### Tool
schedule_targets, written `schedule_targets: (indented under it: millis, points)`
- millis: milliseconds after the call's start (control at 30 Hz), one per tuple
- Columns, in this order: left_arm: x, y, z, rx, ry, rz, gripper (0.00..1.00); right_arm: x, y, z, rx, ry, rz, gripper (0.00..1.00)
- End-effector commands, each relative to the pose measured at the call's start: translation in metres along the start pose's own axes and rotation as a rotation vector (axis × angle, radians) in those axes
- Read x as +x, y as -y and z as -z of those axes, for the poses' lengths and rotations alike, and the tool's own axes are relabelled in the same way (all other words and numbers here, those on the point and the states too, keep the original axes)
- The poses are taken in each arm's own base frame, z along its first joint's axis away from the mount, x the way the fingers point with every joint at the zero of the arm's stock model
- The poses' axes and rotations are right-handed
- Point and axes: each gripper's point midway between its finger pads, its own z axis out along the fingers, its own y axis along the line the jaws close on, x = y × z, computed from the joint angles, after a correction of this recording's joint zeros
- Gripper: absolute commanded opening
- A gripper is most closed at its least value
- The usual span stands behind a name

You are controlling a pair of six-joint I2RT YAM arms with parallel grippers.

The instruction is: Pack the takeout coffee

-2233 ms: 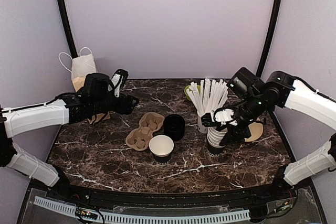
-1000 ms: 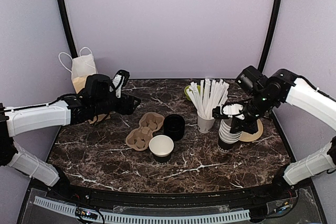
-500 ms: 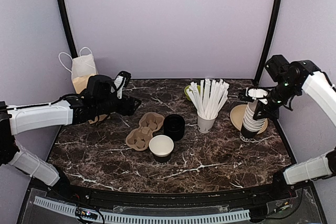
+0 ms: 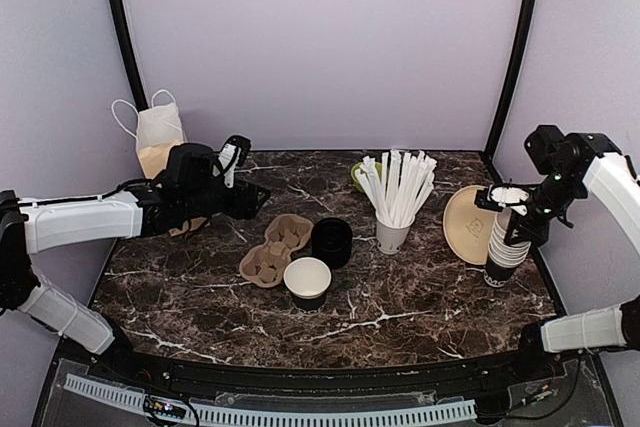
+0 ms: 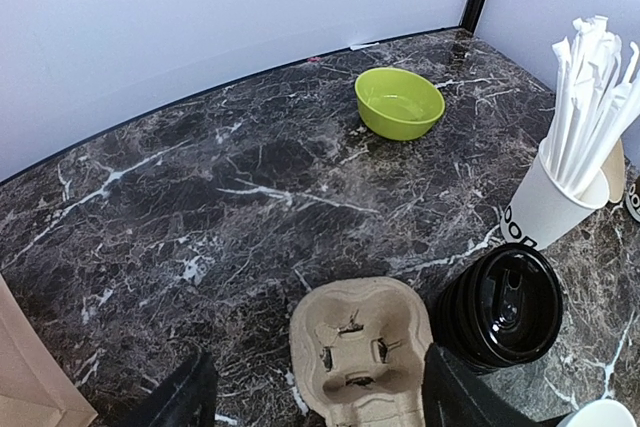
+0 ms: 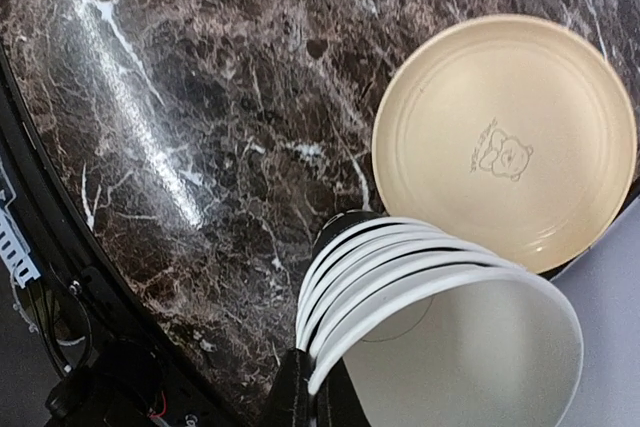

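The right claw (image 4: pixel 497 197) is shut on the rim of the nested cup stack (image 4: pixel 503 247) by the right edge of the worktop (image 4: pixel 200 297); the left claw (image 4: pixel 243 179) stands wide open, empty, over the left side; the lidless takeout coffee cup (image 4: pixel 307 282) stands mid-worktop, nearer the front edge

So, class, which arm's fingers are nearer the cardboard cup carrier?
Left. The left fingers hang open just behind the cardboard cup carrier, to its left. The right fingers are far off to the right, shut on the rim of the nested cup stack.
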Motion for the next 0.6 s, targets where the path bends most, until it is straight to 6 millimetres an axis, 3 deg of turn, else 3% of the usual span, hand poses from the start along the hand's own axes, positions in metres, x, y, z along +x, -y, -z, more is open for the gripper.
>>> schedule_targets:
  millis: [0,267,567]
  points:
    - [0.002,-0.003,0.002,0.011,0.017,-0.010,0.73,0.021,0.015,0.002,0.094,-0.041,-0.029,0.00]
    - [0.007,-0.005,0.002,0.011,0.017,0.000,0.73,0.029,0.038,0.004,0.087,-0.013,-0.109,0.00]
    - [0.007,-0.009,0.004,0.006,0.024,0.002,0.73,0.035,0.087,-0.002,0.222,0.022,-0.195,0.00]
